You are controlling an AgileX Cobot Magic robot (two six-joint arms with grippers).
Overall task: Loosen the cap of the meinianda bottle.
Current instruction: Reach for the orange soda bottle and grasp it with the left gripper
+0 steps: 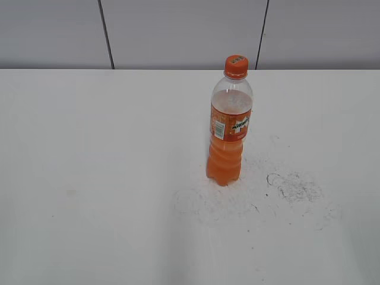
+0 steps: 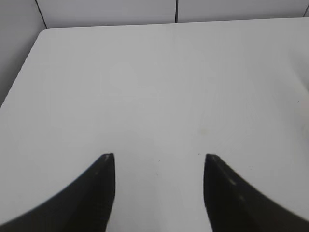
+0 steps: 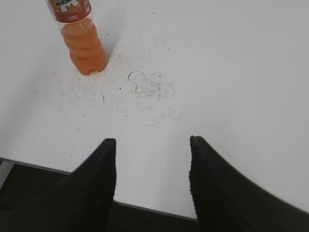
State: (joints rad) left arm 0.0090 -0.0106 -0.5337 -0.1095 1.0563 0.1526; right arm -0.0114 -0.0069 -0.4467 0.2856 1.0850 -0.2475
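Note:
The meinianda bottle [image 1: 228,127] stands upright on the white table, right of centre, with orange drink and an orange label. Its small orange cap [image 1: 236,66] sits on top, with a pale patch on it. The right wrist view shows only the bottle's lower body [image 3: 83,43] at the upper left; the cap is cut off there. My right gripper [image 3: 152,141] is open and empty above the table's front edge, well short of the bottle. My left gripper [image 2: 159,155] is open and empty over bare table; the bottle is out of that view. Neither arm shows in the exterior view.
Dark scuff marks [image 1: 292,187] spread over the table right of and in front of the bottle, also in the right wrist view [image 3: 147,87]. The table's front edge [image 3: 145,207] lies under my right gripper. A grey panelled wall [image 1: 178,29] runs behind the table.

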